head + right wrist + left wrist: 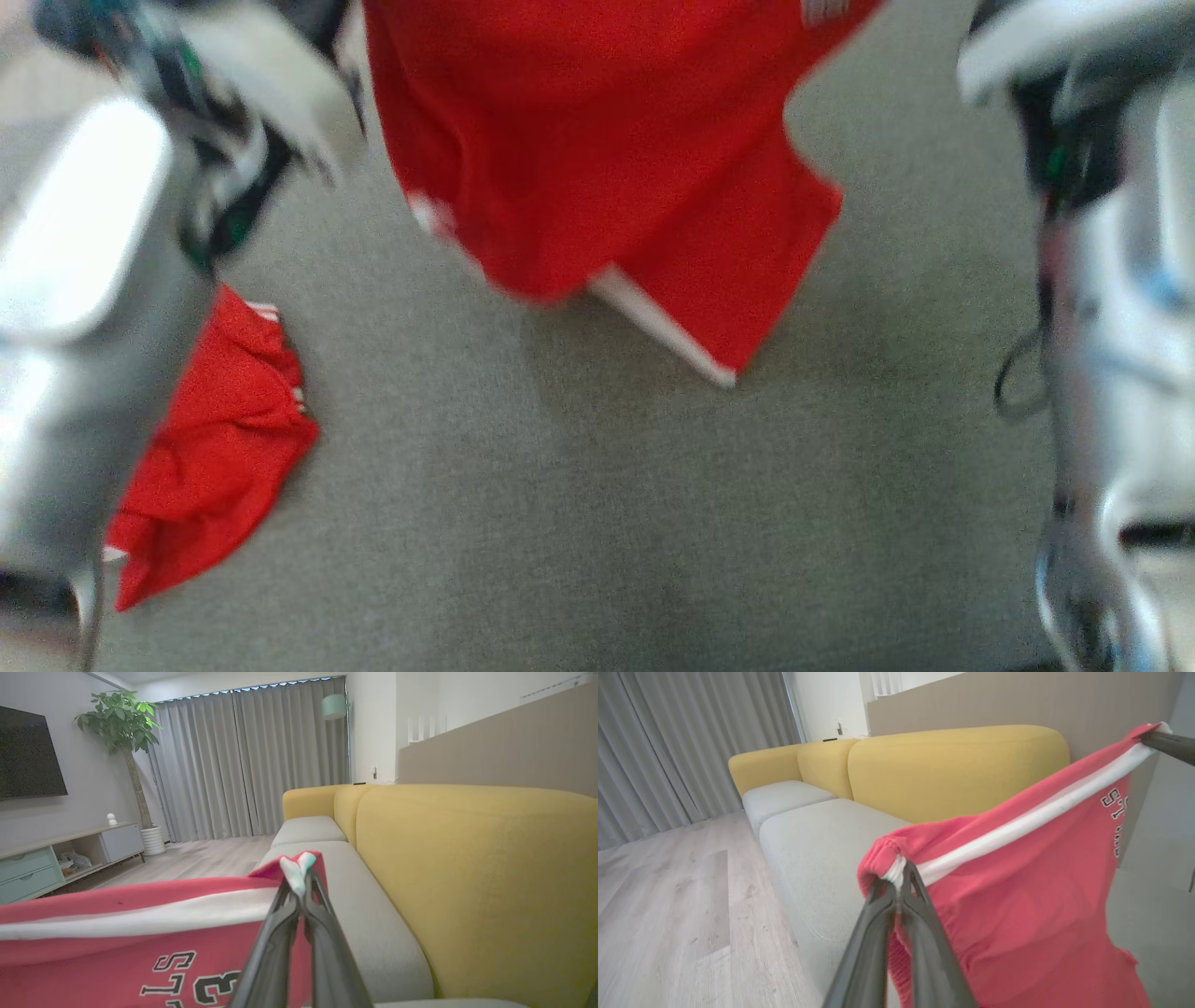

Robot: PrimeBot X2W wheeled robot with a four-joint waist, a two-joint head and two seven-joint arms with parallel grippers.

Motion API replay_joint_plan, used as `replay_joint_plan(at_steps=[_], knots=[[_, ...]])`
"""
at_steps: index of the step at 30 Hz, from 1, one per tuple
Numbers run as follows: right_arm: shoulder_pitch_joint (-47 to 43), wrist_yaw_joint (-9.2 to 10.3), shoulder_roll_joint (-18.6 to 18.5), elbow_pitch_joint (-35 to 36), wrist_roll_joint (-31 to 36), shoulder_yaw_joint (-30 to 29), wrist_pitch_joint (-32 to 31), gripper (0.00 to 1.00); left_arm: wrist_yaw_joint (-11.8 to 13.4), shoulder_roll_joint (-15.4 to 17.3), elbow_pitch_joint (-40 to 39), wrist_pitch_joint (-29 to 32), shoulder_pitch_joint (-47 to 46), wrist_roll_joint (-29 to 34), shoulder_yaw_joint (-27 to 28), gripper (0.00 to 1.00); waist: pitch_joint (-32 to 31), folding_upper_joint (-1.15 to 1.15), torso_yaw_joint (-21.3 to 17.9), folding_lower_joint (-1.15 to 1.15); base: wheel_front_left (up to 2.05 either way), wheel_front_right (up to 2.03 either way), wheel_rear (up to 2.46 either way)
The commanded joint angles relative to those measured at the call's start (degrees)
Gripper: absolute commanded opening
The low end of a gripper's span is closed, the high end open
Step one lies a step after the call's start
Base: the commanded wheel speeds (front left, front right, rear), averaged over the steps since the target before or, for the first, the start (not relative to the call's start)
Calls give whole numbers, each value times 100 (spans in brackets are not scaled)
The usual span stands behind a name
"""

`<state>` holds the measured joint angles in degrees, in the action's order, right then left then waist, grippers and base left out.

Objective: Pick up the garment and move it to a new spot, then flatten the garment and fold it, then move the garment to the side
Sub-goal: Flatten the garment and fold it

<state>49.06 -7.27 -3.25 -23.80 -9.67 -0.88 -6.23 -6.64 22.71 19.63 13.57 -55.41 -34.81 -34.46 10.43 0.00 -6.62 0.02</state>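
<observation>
Sofa (817, 849): pale grey fabric seat cushions, mustard-yellow padded backrest (952, 770). All positions are taken from it.

Red fabric garment (1017, 914), with a white band (1017, 830) along its upper edge and black-outlined white lettering (187, 975) on its face. It hangs in the air above the sofa seat, strung between the two claws by the banded edge. The band is drawn fairly straight and the lower part hangs loose toward the seat. The head view is blurred, so I cannot tell whether the hem touches the cushion.

Left gripper (900, 877): two long dark fingers pinched together, with a gathered corner of the white band nipped between the tips.

Right gripper (299, 882): fingers likewise pressed closed on the opposite corner of the band. A small fold of pale cloth sticks out past the tips. Both grips sit out over the seat, in front of the backrest.

Second red crumpled cloth (215, 457), white-trimmed: lies on the sofa seat toward the robot's left, partly behind the pale left forearm (84, 280). The pale right forearm (1120, 327) is over the seat's opposite side.

Beyond the sofa's far end: grey pleated curtains (243, 765) and a pale wood plank floor (668, 905).

Across that floor from the sofa: a leafy green potted tree (119, 718), a low cabinet with mint drawers (56, 858) and a dark wall screen (28, 756).
</observation>
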Motion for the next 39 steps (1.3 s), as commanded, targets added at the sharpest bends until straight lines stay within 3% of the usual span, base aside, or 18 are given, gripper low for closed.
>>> replay_joint_plan(at_steps=[1,5,9,14,16,23,33,39], knots=[[592,-22,37,-7,-38,50,104,0,-19,142,42,-30,-663,7,288,0,691,0,-108,-2,0,0,0],[1903,-22,37,-859,50,-156,663,0,-54,-51,771,-470,-1815,184,297,0,1214,0,-132,-2,0,0,0],[2818,-22,37,-1617,308,-385,1446,0,-66,-209,1436,-1365,-2712,546,246,0,1465,0,-135,-2,0,0,0],[3117,-22,37,-2595,415,-665,1896,0,-79,-449,2218,-2316,-3075,597,111,0,1602,0,-162,-2,0,0,0],[2967,-22,37,-3175,419,-714,1930,0,-82,-564,2322,-2600,-2955,453,-343,0,1706,0,-150,-2,0,0,0],[2500,-22,-112,-4345,303,-498,1372,0,-83,-396,2215,-2764,-2209,-83,-1829,0,1738,0,-125,-2,0,0,0],[1629,-22,-613,-4801,-198,148,311,0,-84,59,1674,-2825,-1137,-612,-3258,0,1182,0,-93,-2,0,0,0],[1033,-22,-853,-4722,-613,405,-22,0,62,41,1458,-2851,-439,-439,-3507,0,758,0,-144,-2,0,0,0]])
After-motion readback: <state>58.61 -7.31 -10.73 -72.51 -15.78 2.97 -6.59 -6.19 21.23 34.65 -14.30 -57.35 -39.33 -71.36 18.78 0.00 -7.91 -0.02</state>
